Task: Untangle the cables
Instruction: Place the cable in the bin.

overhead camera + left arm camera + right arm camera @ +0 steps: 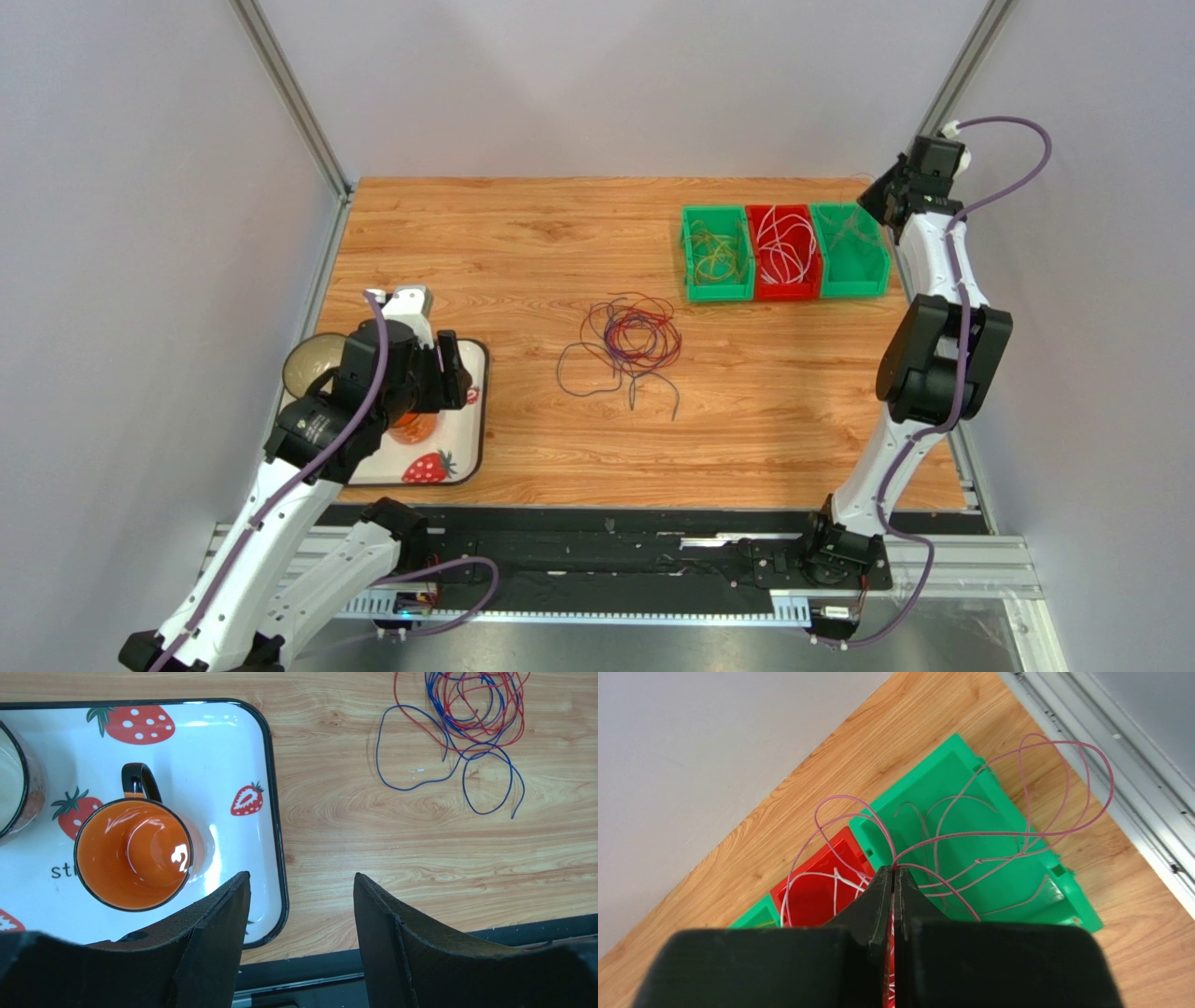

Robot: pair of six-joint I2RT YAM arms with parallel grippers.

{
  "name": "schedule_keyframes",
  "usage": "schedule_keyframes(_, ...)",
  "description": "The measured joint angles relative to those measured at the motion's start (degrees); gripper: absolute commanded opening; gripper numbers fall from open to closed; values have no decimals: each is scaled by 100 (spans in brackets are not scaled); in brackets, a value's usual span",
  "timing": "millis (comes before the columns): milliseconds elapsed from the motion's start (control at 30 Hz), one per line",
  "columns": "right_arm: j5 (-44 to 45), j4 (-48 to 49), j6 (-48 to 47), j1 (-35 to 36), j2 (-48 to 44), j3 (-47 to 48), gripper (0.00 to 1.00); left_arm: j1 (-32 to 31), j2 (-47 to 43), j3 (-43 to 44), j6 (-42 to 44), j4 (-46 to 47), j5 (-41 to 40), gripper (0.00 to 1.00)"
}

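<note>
I am pinching a thin pink cable [990,835] in my right gripper [893,875], jaws pressed fully together, above the green bin [1018,889] at the table's far right corner. The cable's loops are spreading over the bin and past its rim. The red bin [815,896] beside it is holding white cables [836,878]. I am holding my left gripper [300,878] partly open and empty near the left end of the near edge, beside the strawberry tray [210,742] carrying an orange mug [133,854]. The tangle [631,336] of red and blue cables is lying mid-table.

3 bins: left green bin [718,293], red bin [786,291], right green bin [853,289]. 1 tray [210,749], 1 orange mug [133,854], 1 other cup [312,367]. 1 cable tangle [631,343].
</note>
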Motion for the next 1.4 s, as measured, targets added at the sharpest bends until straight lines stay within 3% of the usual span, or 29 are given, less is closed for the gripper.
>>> schedule_keyframes(900, -1353, 273, 774, 125, 474, -42, 0, 0, -37, 0, 2, 7, 7, 64)
schedule_keyframes(1400, -1963, 356, 994, -682, 1152, 83, 0, 0, -35, 0, 0, 7, 13, 64)
